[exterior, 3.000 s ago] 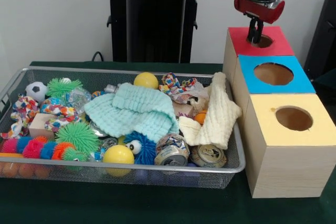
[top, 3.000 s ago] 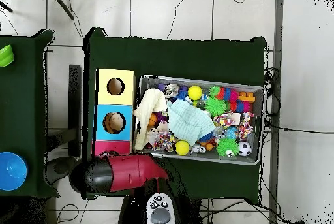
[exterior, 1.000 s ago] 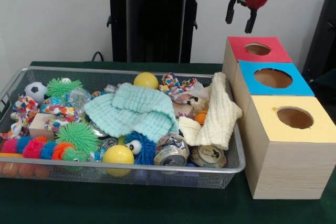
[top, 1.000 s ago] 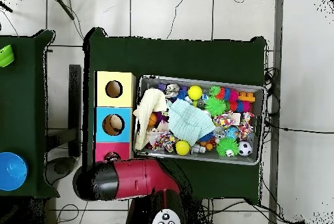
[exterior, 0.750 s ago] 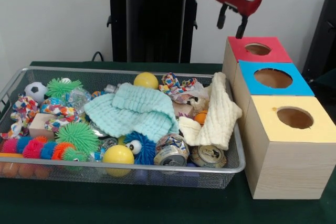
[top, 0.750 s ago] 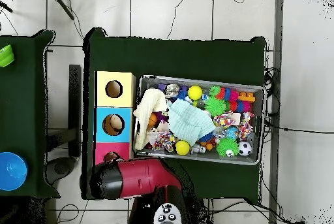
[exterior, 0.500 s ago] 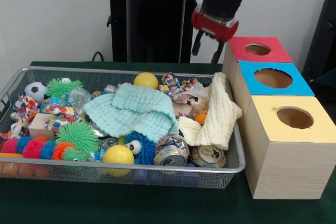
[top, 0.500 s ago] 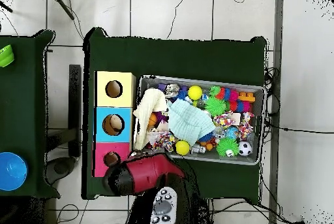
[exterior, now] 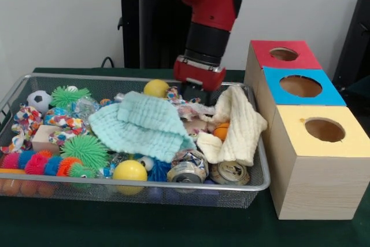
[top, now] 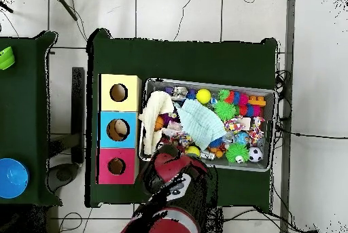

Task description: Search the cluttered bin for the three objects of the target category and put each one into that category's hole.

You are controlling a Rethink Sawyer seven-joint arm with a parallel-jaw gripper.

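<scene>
Green cloth covers the bench [exterior: 144,229], where we see the mesh bin [exterior: 254,184] heaped with toys, cloths and crushed cans [exterior: 188,170] whose print we cannot read. Right stand red, blue and yellow hole boxes [exterior: 300,88]. The gripper [exterior: 193,88] dips into the far clutter; we cannot tell how its jaws stand.

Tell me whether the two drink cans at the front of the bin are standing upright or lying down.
Lying down. Both cans rest on their sides against the bin's front rim, round ends facing the front camera, and look crumpled.
</scene>
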